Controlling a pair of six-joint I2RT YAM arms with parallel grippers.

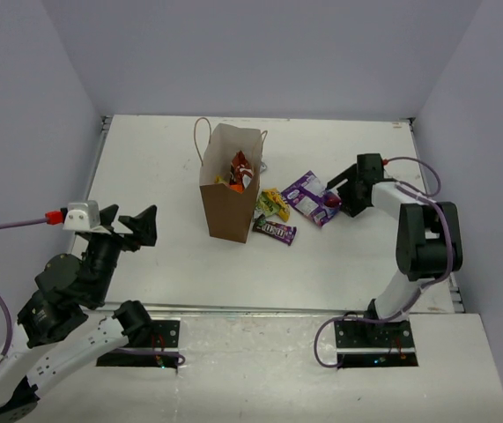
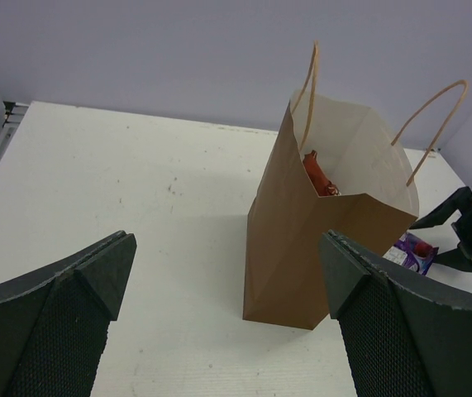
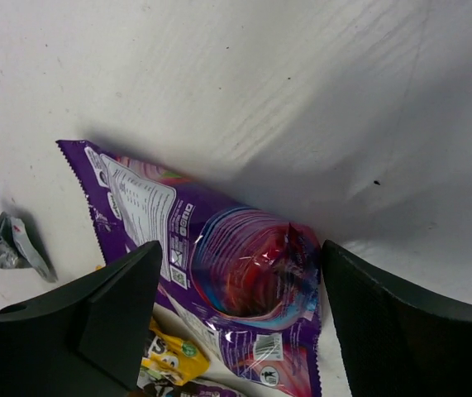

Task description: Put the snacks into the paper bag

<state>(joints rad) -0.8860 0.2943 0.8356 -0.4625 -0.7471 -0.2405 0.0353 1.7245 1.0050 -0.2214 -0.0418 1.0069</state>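
Observation:
The brown paper bag [image 1: 230, 189] stands upright mid-table with red-orange and orange packets [image 1: 240, 169] inside; it also shows in the left wrist view [image 2: 318, 240]. A purple packet [image 1: 311, 196] lies right of it, a yellow-green packet [image 1: 274, 205] and a dark brown candy packet [image 1: 274, 231] beside the bag's base. My right gripper [image 1: 335, 196] is open, its jaws straddling the purple packet [image 3: 236, 269] just above it. A small silver-grey wrapper [image 3: 8, 244] lies at the left of the right wrist view. My left gripper [image 1: 136, 225] is open and empty, left of the bag.
Walls enclose the white table [image 1: 163, 159] on three sides. The bag's loop handles [image 2: 310, 83] stick up above its rim. The left arm's white sensor box [image 1: 82, 214] and cable hang at the left.

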